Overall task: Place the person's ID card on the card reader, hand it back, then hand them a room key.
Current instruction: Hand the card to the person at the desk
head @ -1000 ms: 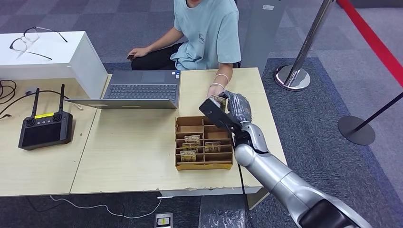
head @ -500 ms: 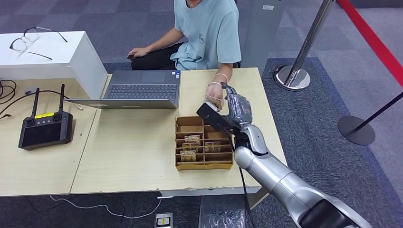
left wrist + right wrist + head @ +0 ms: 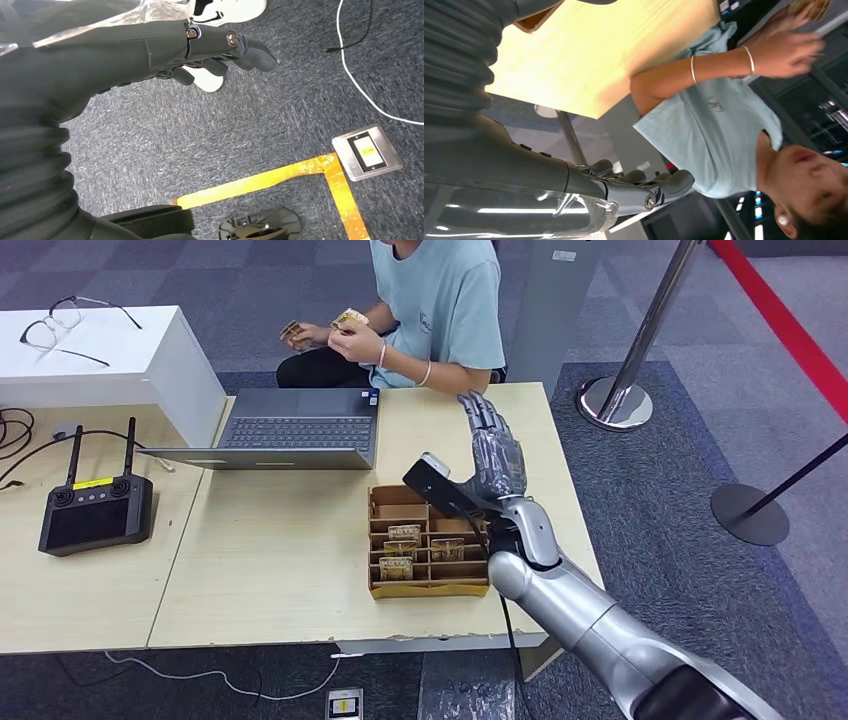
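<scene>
Fingers point(image 3: 487, 425) spread, empty, above table point(image 3: 290, 540) beyond card tray point(image 3: 428, 540)

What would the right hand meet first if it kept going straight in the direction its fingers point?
Probably nothing on the table: the right hand is raised above the bare tabletop, fingers toward its far edge. Beyond sits the person, off to one side; depth is unclear.
</scene>
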